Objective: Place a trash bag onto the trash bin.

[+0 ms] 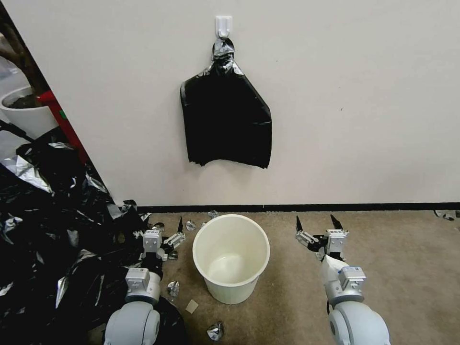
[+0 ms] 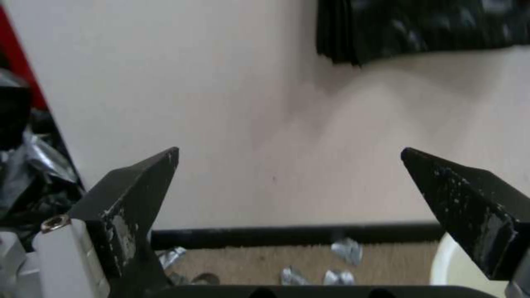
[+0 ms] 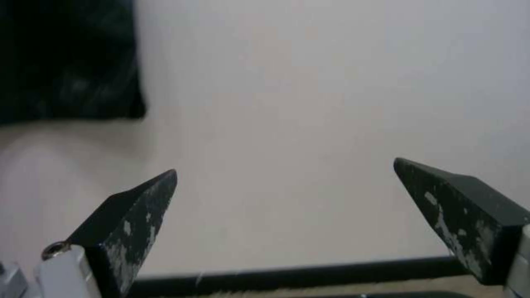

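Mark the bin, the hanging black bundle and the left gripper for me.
trash bin (image 1: 218, 280): head view, outer front wall.
hanging black bundle (image 1: 225, 124): head view, middle of its flat body.
left gripper (image 1: 168, 229): head view, gap between its open fingertips.

Sitting on the floor (image 1: 412, 268) by the wall (image 1: 359, 96): trash bin (image 1: 231, 258), bundle (image 1: 225, 120) hanging above it, bag heap (image 1: 52, 230) left.

- A plain cream wall (image 1: 364, 96) fills the far side, evenly lit.
- A white hook (image 1: 224, 25) sits on it at twelve o'clock.
- A black baseboard (image 1: 335, 207) runs along its foot.
- Tan carpet (image 1: 412, 268) covers the floor (foil-like scraps (image 1: 215, 330) lie scattered on it).
- At ten o'clock, a large white plant pot (image 1: 24, 117) stands beside a red post (image 1: 64, 122).
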`<state>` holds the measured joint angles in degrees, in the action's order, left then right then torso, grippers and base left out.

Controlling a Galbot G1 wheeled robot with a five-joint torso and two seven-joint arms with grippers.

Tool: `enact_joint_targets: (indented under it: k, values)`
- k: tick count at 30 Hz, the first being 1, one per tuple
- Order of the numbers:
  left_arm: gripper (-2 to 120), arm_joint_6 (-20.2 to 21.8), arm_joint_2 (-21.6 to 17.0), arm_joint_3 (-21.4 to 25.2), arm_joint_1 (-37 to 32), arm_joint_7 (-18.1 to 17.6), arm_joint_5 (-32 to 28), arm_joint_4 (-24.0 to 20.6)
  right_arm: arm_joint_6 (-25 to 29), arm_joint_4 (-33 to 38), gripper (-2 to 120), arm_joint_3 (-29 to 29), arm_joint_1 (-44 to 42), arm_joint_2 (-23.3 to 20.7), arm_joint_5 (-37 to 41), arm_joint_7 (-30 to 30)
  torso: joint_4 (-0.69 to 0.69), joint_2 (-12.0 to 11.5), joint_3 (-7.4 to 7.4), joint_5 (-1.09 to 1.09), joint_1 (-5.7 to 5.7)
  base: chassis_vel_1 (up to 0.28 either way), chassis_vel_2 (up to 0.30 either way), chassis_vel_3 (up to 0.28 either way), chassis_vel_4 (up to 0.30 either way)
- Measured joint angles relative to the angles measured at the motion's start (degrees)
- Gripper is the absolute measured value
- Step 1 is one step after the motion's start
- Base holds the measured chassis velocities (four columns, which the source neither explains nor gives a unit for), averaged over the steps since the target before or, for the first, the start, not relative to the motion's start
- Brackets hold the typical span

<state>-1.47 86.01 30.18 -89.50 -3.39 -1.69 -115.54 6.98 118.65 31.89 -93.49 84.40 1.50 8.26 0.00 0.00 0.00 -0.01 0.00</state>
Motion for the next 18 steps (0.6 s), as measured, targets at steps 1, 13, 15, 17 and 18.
enact_joint_targets:
  k: [1,13,15,17,18]
  values:
    - [100,0.0,0.0,0.0,0.0,0.0,0.0,0.0,0.0,0.0,100,0.0,0.0,0.0,0.0,0.0,0.0,0.0,0.0,0.0,0.0,0.0,0.0,0.0,0.0]
    - [100,-10.19,-1.4,-1.65,-1.44,-3.77,1.39,-3.4,13.33,1.74,100,1.08,-3.99,-3.0,1.09,7.1,0.01,-0.01,0.0,0.01,0.0,0.0,0.0,0.0,0.0]
    - [100,-10.89,-1.52,-1.32,-1.43,-2.61,1.65,-3.31,13.52,1.21,100,0.92,-3.66,-3.17,1.08,6.76,0.01,-0.01,0.0,0.01,0.0,0.0,0.0,0.0,0.0]
    - [100,-13.54,-1.67,-0.63,-1.38,0.39,1.26,-3.12,14.35,-0.05,100,0.36,-2.92,-3.7,1.46,4.6,0.0,-0.01,0.0,0.0,0.0,0.0,0.0,0.0,0.0]
    - [100,-14.61,-1.67,-0.58,-1.36,1.32,0.36,-3.13,14.89,-0.53,100,0.1,-2.68,-3.97,1.88,3.4,0.0,-0.01,0.0,0.0,0.0,0.0,0.0,0.0,0.0]
